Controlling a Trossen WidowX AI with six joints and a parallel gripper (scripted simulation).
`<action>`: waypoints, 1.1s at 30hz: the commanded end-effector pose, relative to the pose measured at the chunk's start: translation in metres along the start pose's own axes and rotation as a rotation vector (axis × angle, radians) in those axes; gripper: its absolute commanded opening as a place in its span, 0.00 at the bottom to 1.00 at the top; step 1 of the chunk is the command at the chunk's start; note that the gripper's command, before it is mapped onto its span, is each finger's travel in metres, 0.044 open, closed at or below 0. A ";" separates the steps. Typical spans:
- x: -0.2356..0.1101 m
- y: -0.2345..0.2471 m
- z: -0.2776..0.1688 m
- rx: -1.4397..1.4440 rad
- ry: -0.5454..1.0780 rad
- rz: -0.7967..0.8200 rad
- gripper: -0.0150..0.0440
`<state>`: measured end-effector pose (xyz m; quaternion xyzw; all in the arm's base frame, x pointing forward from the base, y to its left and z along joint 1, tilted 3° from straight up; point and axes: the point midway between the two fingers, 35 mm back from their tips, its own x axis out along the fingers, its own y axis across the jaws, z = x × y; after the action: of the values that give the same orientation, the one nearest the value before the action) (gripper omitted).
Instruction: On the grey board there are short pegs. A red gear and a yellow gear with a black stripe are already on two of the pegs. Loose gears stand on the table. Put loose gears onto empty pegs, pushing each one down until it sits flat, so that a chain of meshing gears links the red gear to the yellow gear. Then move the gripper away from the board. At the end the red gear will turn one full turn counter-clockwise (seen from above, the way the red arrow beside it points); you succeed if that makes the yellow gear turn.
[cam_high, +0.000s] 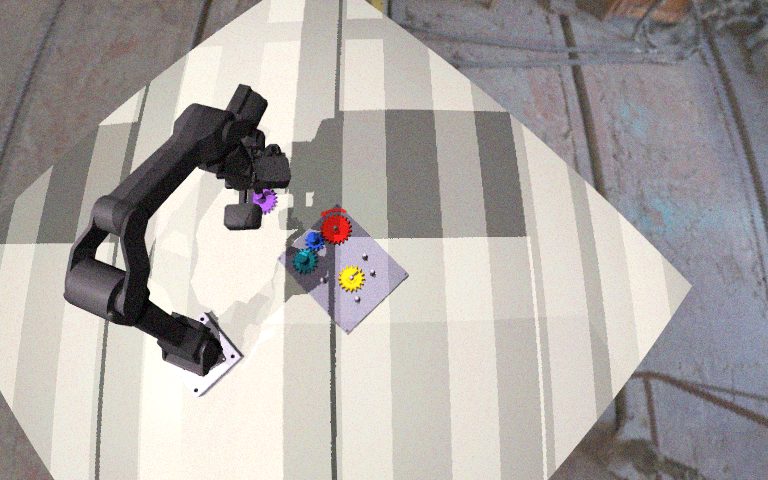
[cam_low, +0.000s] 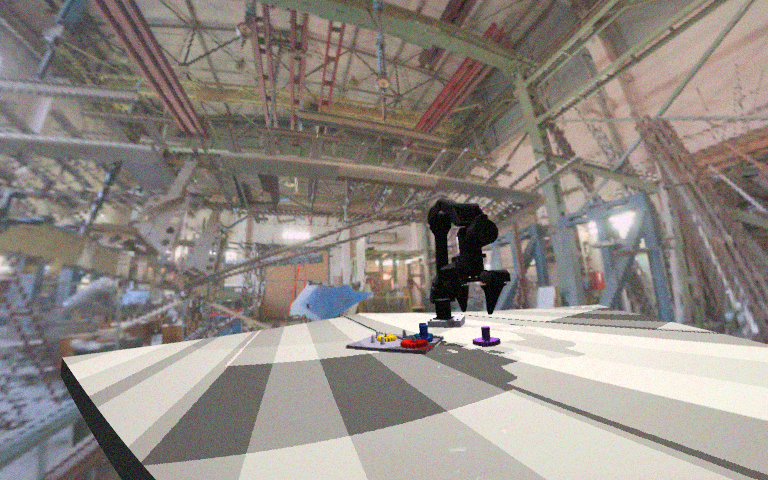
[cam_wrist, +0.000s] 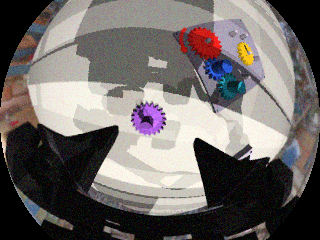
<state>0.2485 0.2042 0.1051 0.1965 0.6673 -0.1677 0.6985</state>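
The purple gear stands on the table beside the grey board. My gripper is wide open and empty, above the purple gear. The red gear and yellow gear are on the board. A blue gear stands beside the red one, and a teal gear beside the blue. Exact tooth contact is too small to judge. An empty peg stands between teal and yellow.
More bare pegs stand near the yellow gear, one peg towards the red gear, another peg beside yellow, and one peg beyond it. The red arrow lies beside the red gear. The blue and teal gears have upright handles.
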 end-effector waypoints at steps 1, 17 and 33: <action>-0.004 0.016 -0.012 0.115 -0.010 0.016 1.00; 0.020 0.016 -0.011 0.115 -0.010 0.016 1.00; 0.045 0.016 -0.011 0.115 -0.010 0.016 1.00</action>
<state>0.2504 0.2262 0.0663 0.2412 0.6521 -0.1978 0.6909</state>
